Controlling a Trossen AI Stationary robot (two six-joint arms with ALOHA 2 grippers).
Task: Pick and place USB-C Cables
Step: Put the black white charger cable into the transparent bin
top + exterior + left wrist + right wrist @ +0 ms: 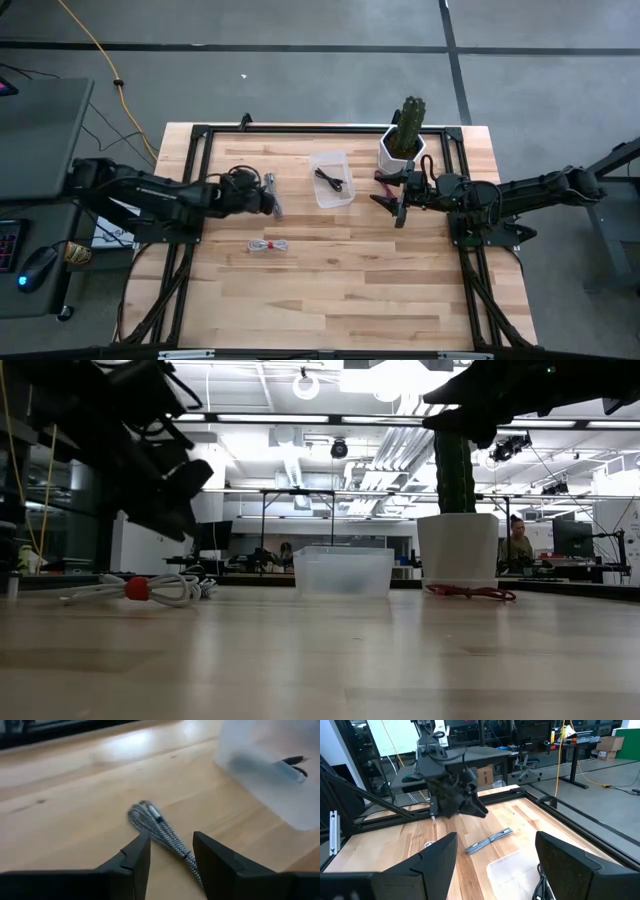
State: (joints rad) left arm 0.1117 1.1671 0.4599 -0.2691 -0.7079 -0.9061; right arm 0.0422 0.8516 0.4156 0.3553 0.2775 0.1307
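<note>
The grey cable (pixel 270 181) lies flat on the table left of the clear container (pixel 332 178). My left gripper (pixel 268 203) hovers over it, open; in the left wrist view its fingers (pixel 171 840) stand on either side of the grey cable (pixel 159 826). The black cable (pixel 330 181) lies inside the container. The whitish cable with a red spot (pixel 268 245) lies nearer the table's front, and shows in the low view (pixel 140 589). The dark red cable (pixel 384 180) lies by the white pot. My right gripper (pixel 392 208) is open above the table, right of the container.
A cactus in a white pot (pixel 404 145) stands at the far edge, right of the container. Black frame rails (pixel 195 160) run along the table's left, right and far sides. Bare wood lies across the near half (pixel 340 300). People sit in the room behind (pixel 517 540).
</note>
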